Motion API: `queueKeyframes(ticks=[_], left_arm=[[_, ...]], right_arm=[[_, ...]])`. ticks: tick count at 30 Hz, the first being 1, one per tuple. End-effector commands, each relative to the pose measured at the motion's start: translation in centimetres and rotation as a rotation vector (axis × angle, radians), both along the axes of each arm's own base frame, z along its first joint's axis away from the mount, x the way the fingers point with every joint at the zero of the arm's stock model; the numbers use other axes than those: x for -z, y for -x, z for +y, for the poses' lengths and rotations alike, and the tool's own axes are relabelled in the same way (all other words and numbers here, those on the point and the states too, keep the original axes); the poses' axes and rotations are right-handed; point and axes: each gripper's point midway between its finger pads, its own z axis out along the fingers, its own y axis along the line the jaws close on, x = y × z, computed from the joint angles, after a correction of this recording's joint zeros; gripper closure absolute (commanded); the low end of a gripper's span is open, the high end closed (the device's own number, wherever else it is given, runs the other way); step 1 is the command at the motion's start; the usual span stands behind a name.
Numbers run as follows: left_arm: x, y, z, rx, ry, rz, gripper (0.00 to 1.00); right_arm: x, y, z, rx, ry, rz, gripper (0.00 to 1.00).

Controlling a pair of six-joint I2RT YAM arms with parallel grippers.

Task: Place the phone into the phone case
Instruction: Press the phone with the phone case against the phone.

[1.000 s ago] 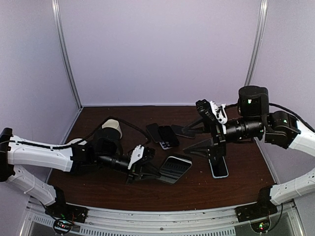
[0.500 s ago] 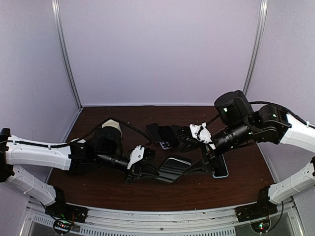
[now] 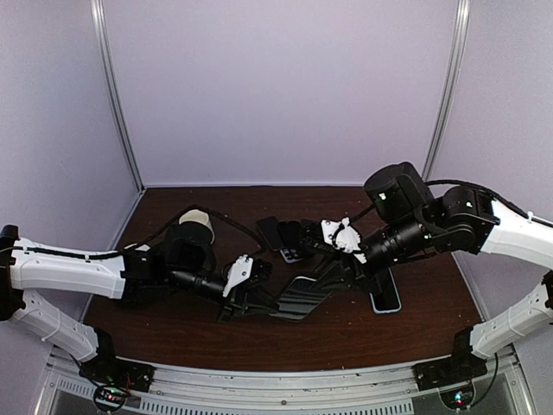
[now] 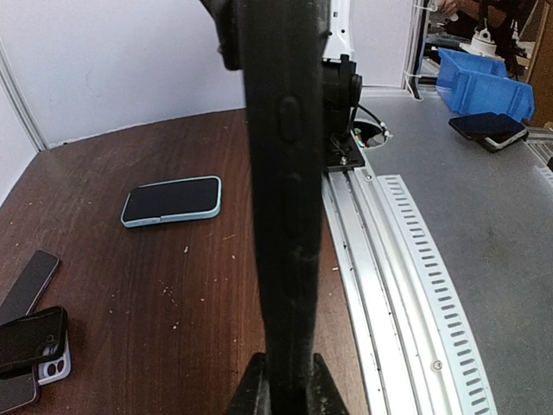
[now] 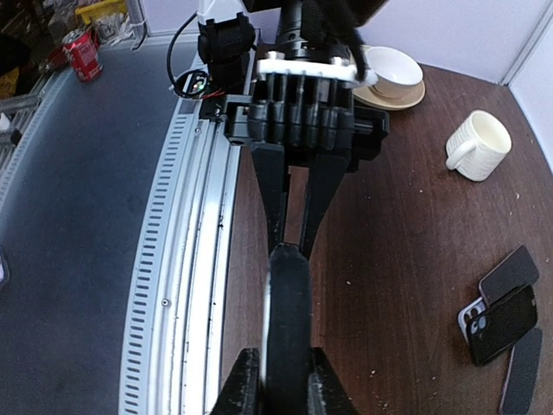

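Observation:
A black phone case [image 3: 301,297] hangs tilted just above the table's middle. In the top view a pale-rimmed phone face seems to lie in it; how deep it sits I cannot tell. My left gripper [image 3: 259,299] is shut on its near-left end. In the left wrist view the case [image 4: 282,173] runs up edge-on from my left gripper [image 4: 285,380], with button bumps on its side. My right gripper [image 3: 333,273] is shut on the opposite end. The right wrist view has my right gripper [image 5: 278,372] clamped on the black edge [image 5: 288,303], with a silvery strip along its left side.
A phone in a light blue case [image 3: 385,296] lies flat right of the held case. Several dark phones [image 3: 285,235] lie in a cluster behind it. A white ribbed cup [image 5: 478,144] and a bowl on a saucer [image 5: 393,73] stand at the left. A slotted metal rail [image 4: 380,259] runs along the table's near edge.
My right arm swung down and left from above the light blue phone to the held case's far end. Its jaws, open before, closed on the case. The left arm stayed put.

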Motion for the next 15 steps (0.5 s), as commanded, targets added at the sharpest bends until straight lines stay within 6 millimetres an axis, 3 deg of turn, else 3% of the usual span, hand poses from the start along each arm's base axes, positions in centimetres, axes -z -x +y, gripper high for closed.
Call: queueKeyframes(ticks=[1, 2, 6, 8, 11, 13, 15], left_arm=[[-4.4, 0.5, -1.3, 0.058, 0.146, -0.045, 1.00], [-4.5, 0.4, -1.3, 0.053, 0.152, -0.040, 1.00], [-4.9, 0.3, -1.8, 0.045, 0.186, -0.004, 0.85], [-5.0, 0.1, -2.1, 0.029, 0.200, 0.020, 0.71], [-5.2, -0.3, -2.6, 0.013, 0.219, 0.044, 0.60], [-5.5, -0.3, -2.7, 0.016, 0.238, 0.041, 0.61], [-5.6, -0.3, -2.9, 0.017, 0.242, 0.070, 0.73]], right_arm=[[-0.4, -0.6, 0.5, 0.012, -0.024, -0.026, 0.94], [-0.3, -0.6, 0.5, 0.014, -0.025, -0.026, 0.95], [-1.0, -0.4, 0.7, 0.007, -0.063, -0.026, 1.00], [-1.4, -0.4, 0.9, 0.007, -0.087, -0.029, 1.00], [-1.6, -0.4, 1.0, 0.008, -0.097, -0.029, 1.00], [-1.4, -0.4, 1.0, 0.005, -0.096, -0.027, 1.00], [-1.4, -0.4, 1.0, 0.007, -0.095, -0.026, 1.00]])
